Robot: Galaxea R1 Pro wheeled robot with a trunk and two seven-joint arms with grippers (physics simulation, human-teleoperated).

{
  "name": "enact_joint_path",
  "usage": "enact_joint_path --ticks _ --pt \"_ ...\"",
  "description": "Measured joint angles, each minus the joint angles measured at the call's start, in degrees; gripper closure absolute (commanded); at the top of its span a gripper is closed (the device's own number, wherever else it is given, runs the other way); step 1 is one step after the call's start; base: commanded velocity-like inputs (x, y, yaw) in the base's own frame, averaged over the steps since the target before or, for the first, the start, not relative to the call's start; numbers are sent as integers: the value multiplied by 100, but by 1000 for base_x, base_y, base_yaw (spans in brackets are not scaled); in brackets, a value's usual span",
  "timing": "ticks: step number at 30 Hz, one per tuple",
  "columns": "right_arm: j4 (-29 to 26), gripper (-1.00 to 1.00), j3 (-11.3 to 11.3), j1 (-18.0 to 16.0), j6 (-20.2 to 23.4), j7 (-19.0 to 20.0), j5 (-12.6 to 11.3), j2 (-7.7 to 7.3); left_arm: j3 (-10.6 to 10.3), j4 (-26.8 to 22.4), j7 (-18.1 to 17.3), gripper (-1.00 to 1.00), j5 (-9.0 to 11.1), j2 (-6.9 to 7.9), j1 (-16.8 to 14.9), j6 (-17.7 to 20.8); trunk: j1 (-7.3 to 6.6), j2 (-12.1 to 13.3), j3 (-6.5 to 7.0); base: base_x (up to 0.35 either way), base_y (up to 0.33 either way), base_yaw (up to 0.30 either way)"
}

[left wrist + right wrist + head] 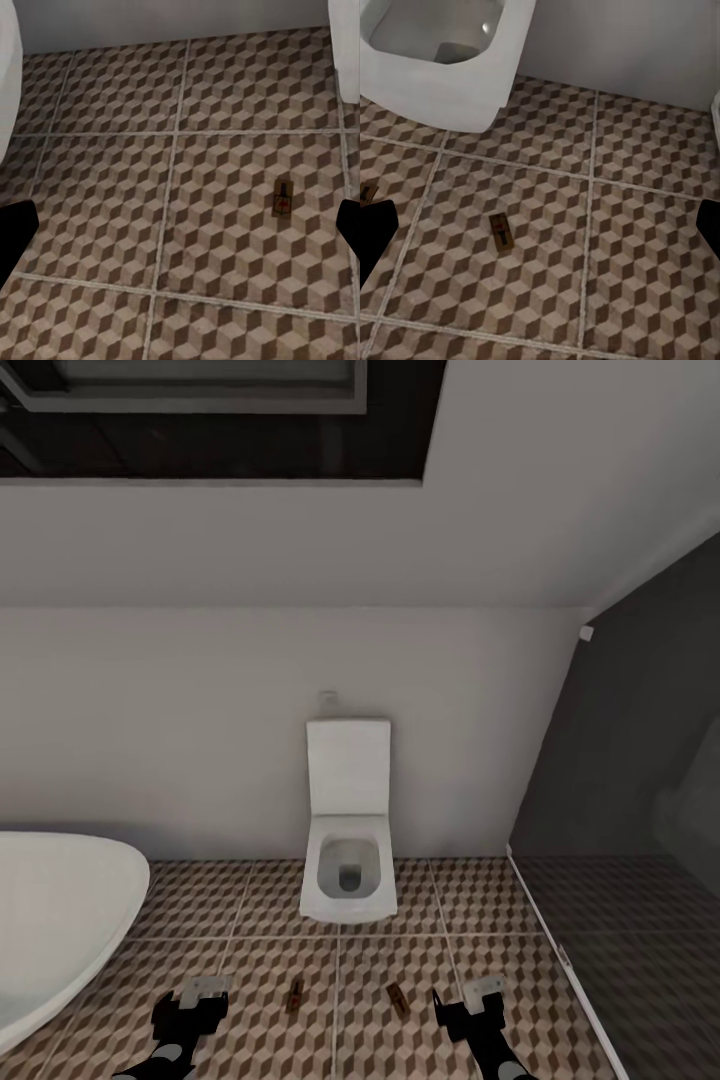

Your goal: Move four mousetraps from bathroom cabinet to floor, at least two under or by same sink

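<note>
Two mousetraps lie flat on the cube-patterned bathroom floor (250, 920) in front of the toilet, one (295, 995) left of the other (398, 998). My left gripper (205, 992) hovers open just left of the left trap, empty. In the left wrist view that mousetrap (282, 199) lies near one black fingertip (349, 225). My right gripper (483, 992) is open to the right of the right trap. The right wrist view shows this mousetrap (500, 230) between the spread fingers, with a second trap (366, 195) at the frame edge. The cabinet and the sink are out of view.
A white square toilet (348, 860) stands against the white wall straight ahead. The white oval bathtub (55, 920) fills the left side. To the right, a tall dark glass panel stands along the tiles.
</note>
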Motion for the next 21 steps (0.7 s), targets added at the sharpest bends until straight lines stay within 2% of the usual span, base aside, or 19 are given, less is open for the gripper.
enact_joint_path --ticks 21 --pt "0 -100 -3 1 -2 0 0 -8 0 0 0 -100 0 -1 0 0 0 0 194 0 0 0"
